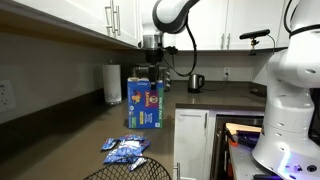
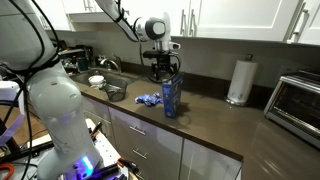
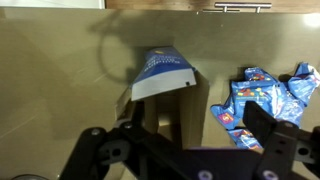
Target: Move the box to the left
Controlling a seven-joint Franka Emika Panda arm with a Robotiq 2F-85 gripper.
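Observation:
The tall blue box (image 1: 145,103) with red-yellow graphics stands upright on the dark counter in both exterior views (image 2: 172,98). My gripper (image 1: 152,70) hangs directly over its top, fingers at the level of the upper edge (image 2: 165,68). In the wrist view the box's open top with its blue-and-white flap (image 3: 160,70) lies below and between my fingers (image 3: 185,122). The fingers are spread wide; both hang just about the box's top, apart from the packets. The gripper is open.
Small blue-and-white crinkly packets (image 3: 265,85) lie beside the box (image 1: 125,150) (image 2: 148,99). A paper-towel roll (image 1: 113,83) (image 2: 238,80) stands by the wall. A kettle (image 1: 196,82), a sink (image 2: 110,88) and a toaster oven (image 2: 298,100) are further off.

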